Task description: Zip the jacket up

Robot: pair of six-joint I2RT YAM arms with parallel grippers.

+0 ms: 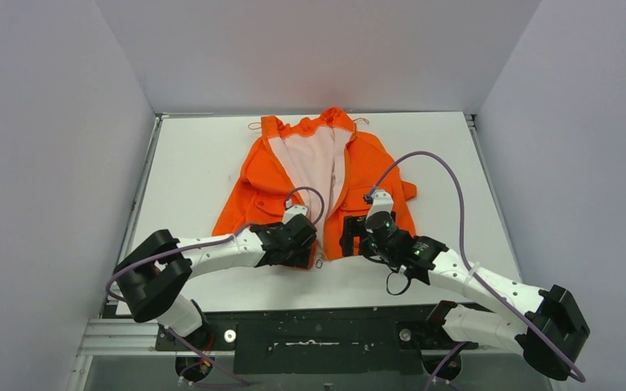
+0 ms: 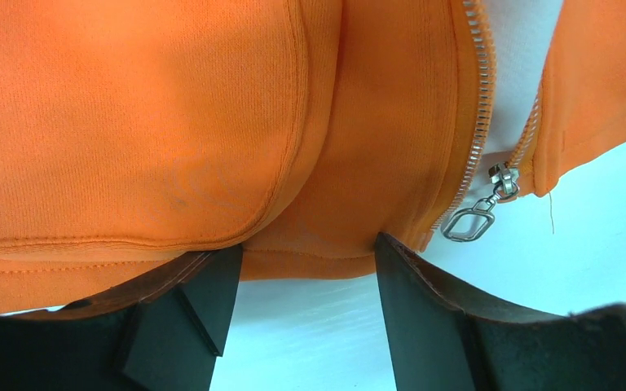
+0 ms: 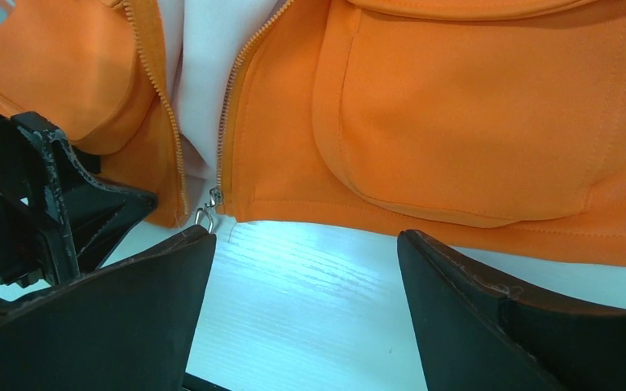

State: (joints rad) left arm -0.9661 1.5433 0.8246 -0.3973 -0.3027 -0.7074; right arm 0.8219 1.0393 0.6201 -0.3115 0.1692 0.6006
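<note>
Unzipped orange jacket [image 1: 326,175] lies flat mid-table [image 1: 196,163]. The left gripper [image 2: 306,244] is spread astride the left hem [image 2: 90,261]; the right gripper [image 3: 306,236] is spread just short of the right hem [image 3: 497,236]. Light, floppy cloth that will probably bunch, so pinch the hem beside the zipper pull [image 2: 469,221].

The top camera sits above and behind the arm bases, looking down and forward over the whole table [image 1: 187,163] from some way off. Each wrist camera sits low and very close, facing the near hem of the jacket [image 1: 254,191] — the left at the left panel, the right at the right. Both wrist views share the zipper pull [image 2: 469,221] at the hem's middle.
</note>
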